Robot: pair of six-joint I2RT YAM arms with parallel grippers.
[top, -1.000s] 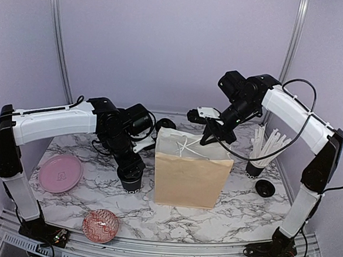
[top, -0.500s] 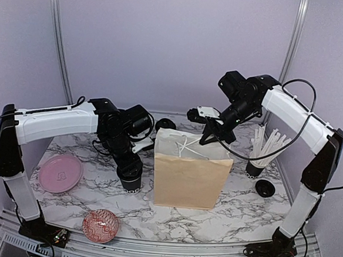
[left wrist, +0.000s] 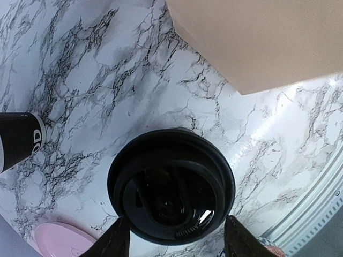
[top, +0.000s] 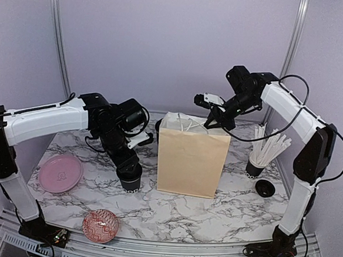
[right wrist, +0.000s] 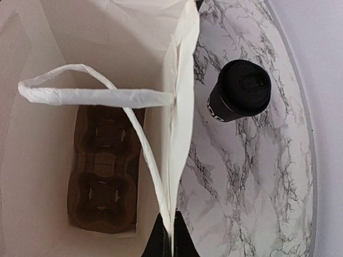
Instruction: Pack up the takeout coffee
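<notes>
The left arm [top: 48,123] angles down, jaws straddling a coffee cup [top: 130,181].

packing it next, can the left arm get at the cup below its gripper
Probably yes: the left gripper is right above the cup, fingers either side, and the bag stands apart.

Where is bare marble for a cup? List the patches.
Free: the near strip right of the patterned bowl, in front of the paper bag. Tight: between bag and straw cup. Crowded: left of bag, left gripper around lidded cup.
</notes>
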